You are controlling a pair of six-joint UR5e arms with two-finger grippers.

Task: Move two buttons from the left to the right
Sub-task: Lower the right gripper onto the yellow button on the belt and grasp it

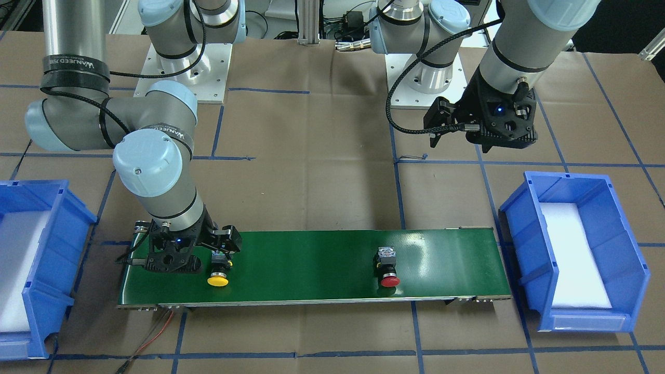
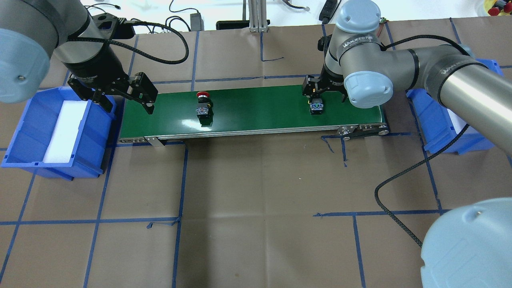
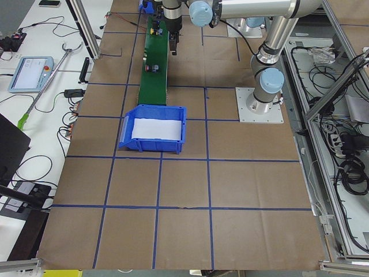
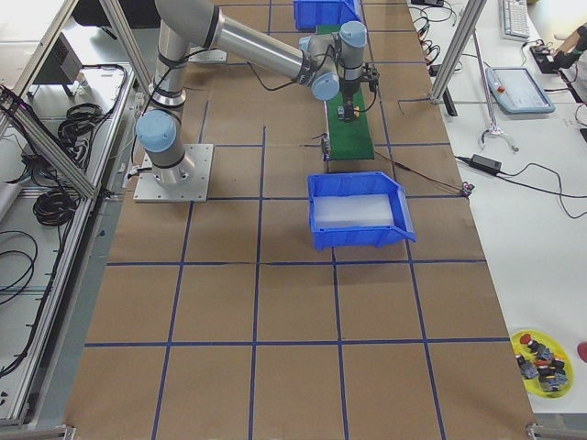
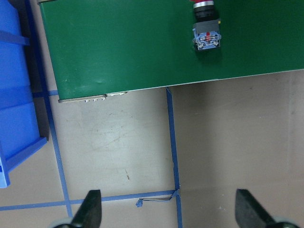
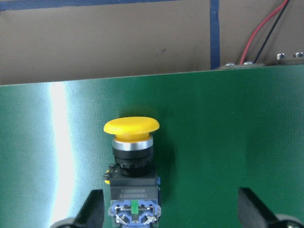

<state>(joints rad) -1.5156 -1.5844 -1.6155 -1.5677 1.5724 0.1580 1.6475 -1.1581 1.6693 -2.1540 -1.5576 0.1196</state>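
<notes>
The yellow-capped button point(image 1: 217, 279) lies on its side near the right end of the green belt point(image 1: 311, 259). It also shows in the overhead view point(image 2: 317, 107) and the right wrist view point(image 6: 131, 128). My right gripper point(image 6: 169, 194) point(image 1: 193, 254) is open and low over the belt. The button's base is between its fingers, close to the left one. The red-capped button point(image 1: 389, 279) point(image 2: 203, 102) point(image 5: 206, 35) lies alone on the belt's left half. My left gripper point(image 5: 167, 194) point(image 2: 122, 96) is open, empty and raised, near the belt's left end.
A blue bin point(image 2: 24, 136) with white foam inside stands off the belt's left end. A second blue bin point(image 1: 52, 218) point(image 2: 440, 132) stands off the right end. Red and black wires point(image 1: 156, 332) run off the belt's right end.
</notes>
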